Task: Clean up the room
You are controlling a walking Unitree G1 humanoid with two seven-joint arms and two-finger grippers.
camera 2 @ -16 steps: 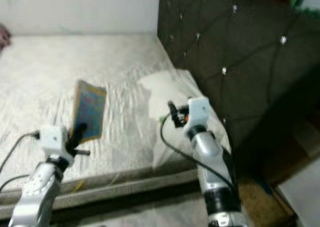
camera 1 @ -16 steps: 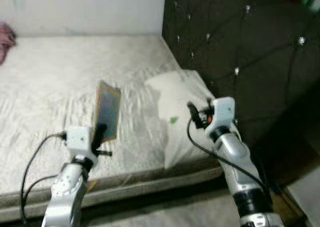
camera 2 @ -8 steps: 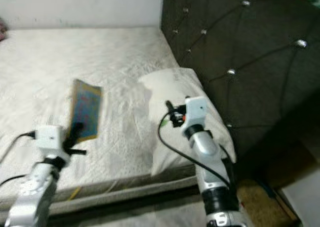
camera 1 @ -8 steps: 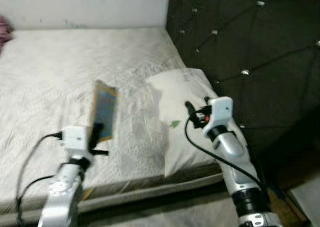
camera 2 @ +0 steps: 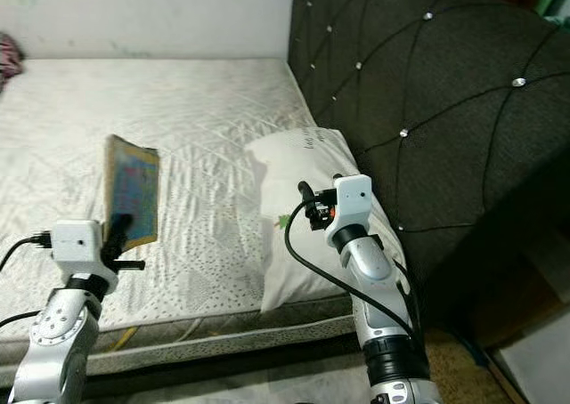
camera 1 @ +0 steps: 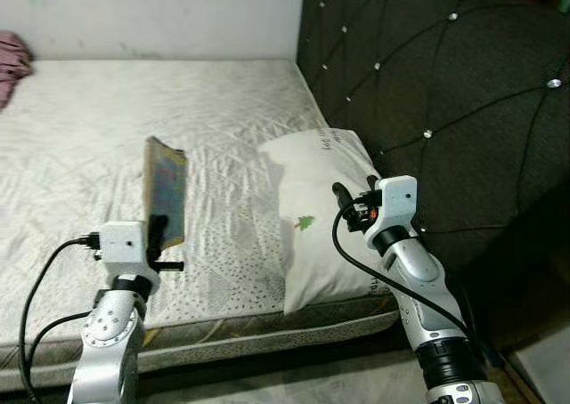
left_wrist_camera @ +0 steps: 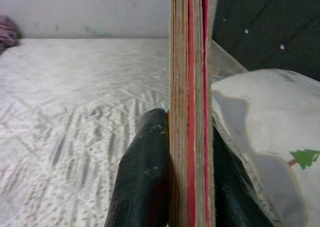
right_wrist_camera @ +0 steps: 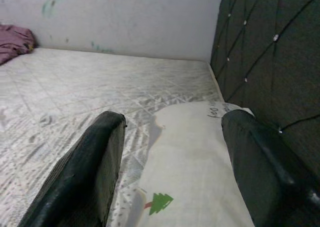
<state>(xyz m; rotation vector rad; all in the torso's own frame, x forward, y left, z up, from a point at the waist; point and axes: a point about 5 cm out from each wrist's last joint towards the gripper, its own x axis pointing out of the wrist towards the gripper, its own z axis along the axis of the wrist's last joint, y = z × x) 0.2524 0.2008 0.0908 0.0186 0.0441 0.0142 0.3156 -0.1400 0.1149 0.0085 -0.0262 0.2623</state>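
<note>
Left gripper clamps a thin book upright by its lower edge—it could pivot and slip onto the bed. Right gripper, fingers apart, hovers over the pillow.

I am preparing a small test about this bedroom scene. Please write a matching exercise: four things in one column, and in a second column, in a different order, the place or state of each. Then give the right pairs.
Things:
1. thin colourful picture book
2. white pillow with a small green tree print
3. pink-purple bundle of cloth
4. right gripper

Places or states:
A. open, held over the pillow
B. on the far left corner of the white mattress
C. lying beside the dark tufted headboard
D. clamped upright in the left gripper

Pairs: 1-D, 2-C, 3-B, 4-A
</note>
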